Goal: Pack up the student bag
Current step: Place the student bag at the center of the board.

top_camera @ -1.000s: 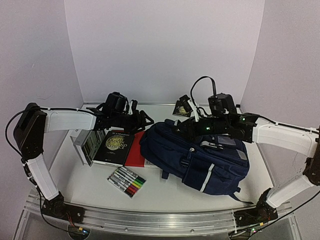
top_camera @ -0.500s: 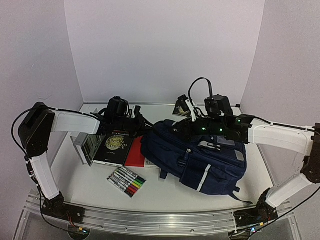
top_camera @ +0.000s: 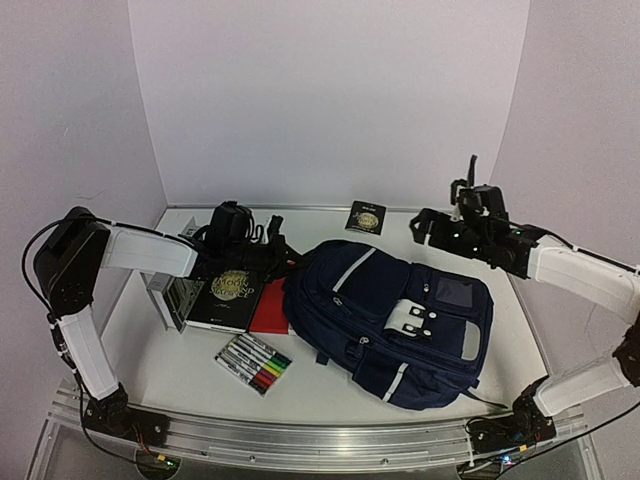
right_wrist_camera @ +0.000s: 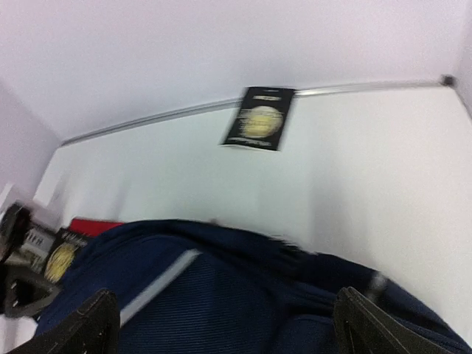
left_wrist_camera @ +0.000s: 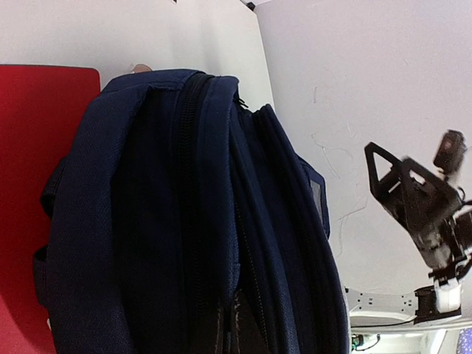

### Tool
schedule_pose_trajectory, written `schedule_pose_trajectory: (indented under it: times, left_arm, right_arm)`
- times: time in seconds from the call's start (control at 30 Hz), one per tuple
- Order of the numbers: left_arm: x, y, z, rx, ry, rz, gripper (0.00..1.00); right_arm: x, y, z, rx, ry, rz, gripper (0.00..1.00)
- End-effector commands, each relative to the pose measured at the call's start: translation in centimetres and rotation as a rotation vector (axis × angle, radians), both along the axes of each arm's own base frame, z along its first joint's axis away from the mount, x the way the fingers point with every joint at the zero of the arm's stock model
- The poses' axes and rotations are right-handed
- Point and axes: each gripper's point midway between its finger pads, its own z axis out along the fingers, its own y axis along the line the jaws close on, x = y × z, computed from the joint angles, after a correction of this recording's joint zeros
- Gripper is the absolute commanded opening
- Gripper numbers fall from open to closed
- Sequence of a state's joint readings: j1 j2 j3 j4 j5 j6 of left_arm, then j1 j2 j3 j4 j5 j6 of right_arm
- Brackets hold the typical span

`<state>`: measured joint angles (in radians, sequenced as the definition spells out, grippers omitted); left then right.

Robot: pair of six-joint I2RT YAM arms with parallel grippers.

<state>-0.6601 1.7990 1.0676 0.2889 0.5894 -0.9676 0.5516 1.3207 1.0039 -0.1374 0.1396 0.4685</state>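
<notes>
Top external view: the student bag (top_camera: 400, 310), navy blue with white piping, lies flat on the white tabletop (top_camera: 190, 385), right of centre. A white buckle patch (top_camera: 413, 320) faces up, and the bag's upper end meets a red notebook (top_camera: 270, 312).

The left arm (top_camera: 140, 250) reaches in low from the left. The left jaws sit at the bag's upper left corner, dark against the dark fabric, so it cannot be told how far apart they stand or whether they hold anything. The left wrist view is filled close-up by the bag's (left_wrist_camera: 169, 221) folds and zip seams, with the red notebook (left_wrist_camera: 37, 147) beside them.

The right arm (top_camera: 580, 270) extends over the far right side. The right jaws hang above the tabletop behind the bag, apart from it. In the right wrist view the fingertips (right_wrist_camera: 85, 324) sit at the frame's two bottom corners, spread wide with nothing gripped, and the bag (right_wrist_camera: 221, 295) lies below them.

A black book with a gold emblem (top_camera: 232, 290) lies left of the red notebook, with a grey box (top_camera: 168, 295) standing at its left edge. A pack of coloured markers (top_camera: 254, 362) lies nearer the front. A small black booklet (top_camera: 364, 217) rests by the back wall.
</notes>
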Motion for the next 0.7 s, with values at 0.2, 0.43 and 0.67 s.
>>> schedule_pose_trajectory:
  times: [0.2,0.43,0.67]
  left_arm:
    - [-1.5,1.6,7.2,-0.064,-0.259,-0.006,0.00]
    - [-1.9,1.8,7.8,-0.064,-0.278,-0.016,0.00]
    - [-2.0,1.5,9.0,-0.086,-0.327,-0.042,0.00]
  right_arm:
    - [-3.8,-13.3,-7.8,0.079,0.286,-0.442,0.98]
    - [-6.3,-10.9,-12.1,0.210,0.453,-0.371,0.98]
    - [-7.0,-8.9,-11.9,0.355,0.422,-0.287,0.73]
